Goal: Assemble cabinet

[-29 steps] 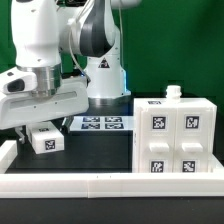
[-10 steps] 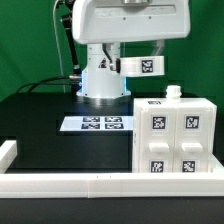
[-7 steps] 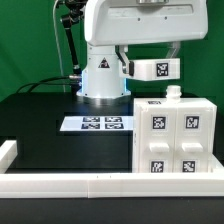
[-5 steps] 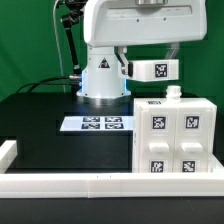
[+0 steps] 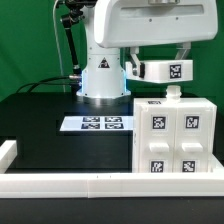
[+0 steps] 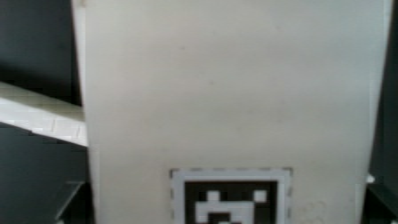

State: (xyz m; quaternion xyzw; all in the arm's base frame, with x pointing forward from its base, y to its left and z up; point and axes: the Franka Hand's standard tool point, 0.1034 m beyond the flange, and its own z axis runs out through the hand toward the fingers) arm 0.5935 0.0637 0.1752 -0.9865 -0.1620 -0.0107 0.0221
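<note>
The white cabinet frame (image 5: 177, 136) stands on the black table at the exterior view's right, with several black-and-white tags on its front and a small peg on top. My gripper (image 5: 158, 66) is shut on a small white tagged cabinet block (image 5: 166, 71) and holds it in the air just above the frame's top. In the wrist view the held block (image 6: 222, 110) fills the picture, its tag (image 6: 228, 196) showing; the fingertips show on either side of it.
The marker board (image 5: 98, 123) lies on the table in front of the robot base (image 5: 101, 80). A long white border rail (image 5: 70, 182) runs along the table's front, with a corner piece (image 5: 8, 153) at the exterior view's left.
The arm has lifted the tagged block from the table at the exterior view's left and carried it to the right. In the last second it moved further right, over the cabinet frame.
</note>
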